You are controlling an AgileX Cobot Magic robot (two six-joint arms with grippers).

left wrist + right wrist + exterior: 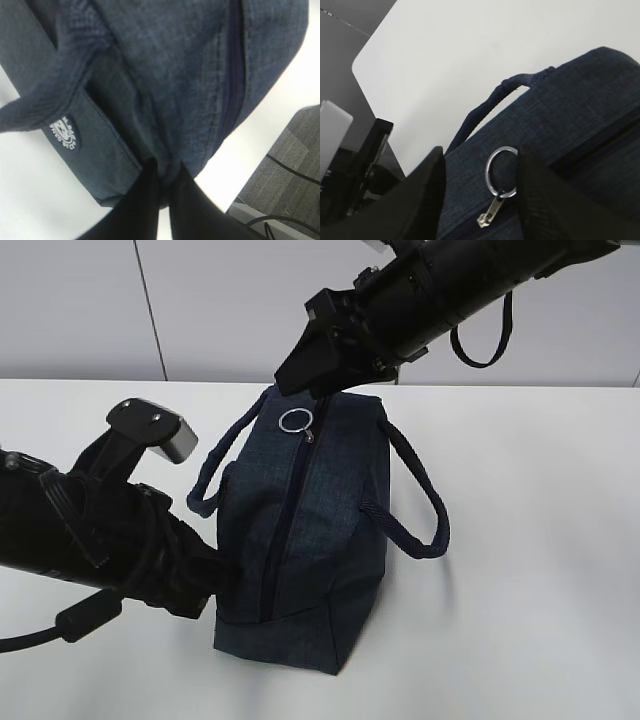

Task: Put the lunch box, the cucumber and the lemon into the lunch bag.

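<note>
Lunch bag (300, 540) standing zipped shut mid-table, ring pull (295, 420) lying at twelve o'clock. Left gripper (165, 172) pinching fabric closed at eight o'clock, right gripper (480, 192) gaping around the ring, gripping nothing. Seemingly still under way: closing right gripper on the ring next.

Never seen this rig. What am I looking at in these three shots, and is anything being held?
It is a robot with two black arms, each ending in a two-finger gripper. One shot is an outside camera; the other two sit on the wrists. On the white table stands a dark navy fabric lunch bag, zipped shut. The left gripper is shut, pinching the bag's fabric at one end. The right gripper stands open, its fingers on either side of the metal ring zipper pull, gripping nothing. No lunch box, cucumber or lemon shows.
</note>
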